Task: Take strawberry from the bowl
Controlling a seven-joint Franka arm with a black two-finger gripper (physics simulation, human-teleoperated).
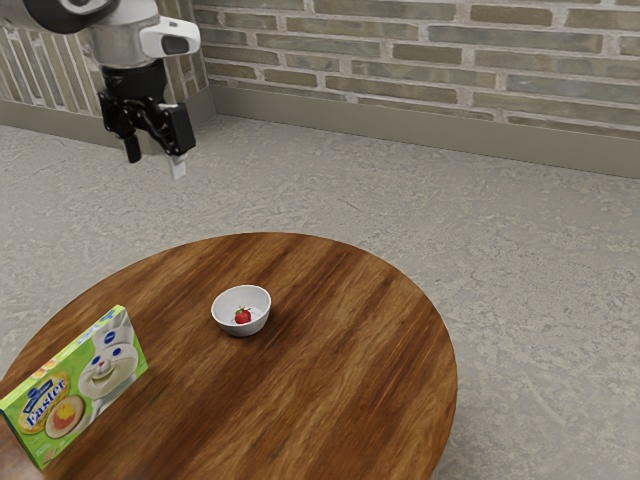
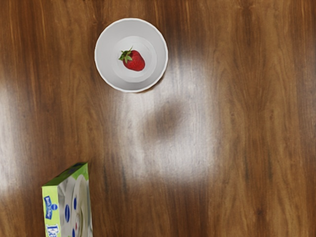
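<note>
Our black gripper (image 1: 155, 158) hung with its fingers apart above the round, wood-grained table (image 1: 350, 370); the red strawberry (image 2: 135, 62), leafy cap on, lay inside the smooth white bowl (image 2: 105, 64); the upright green cardboard box (image 1: 112, 376) read "Easter" in the exterior view, cut to "Ea" in the wrist view

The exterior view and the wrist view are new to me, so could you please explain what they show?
The machine is a simulated robot arm ending in a black two-finger gripper. The exterior view is taken from across the table, facing the arm; the wrist view comes from a camera on its hand, looking down. On the round wooden table stand a white bowl, with a strawberry inside, and a green Easter box. The gripper hangs clear of them, fingers apart, holding nothing.
</note>
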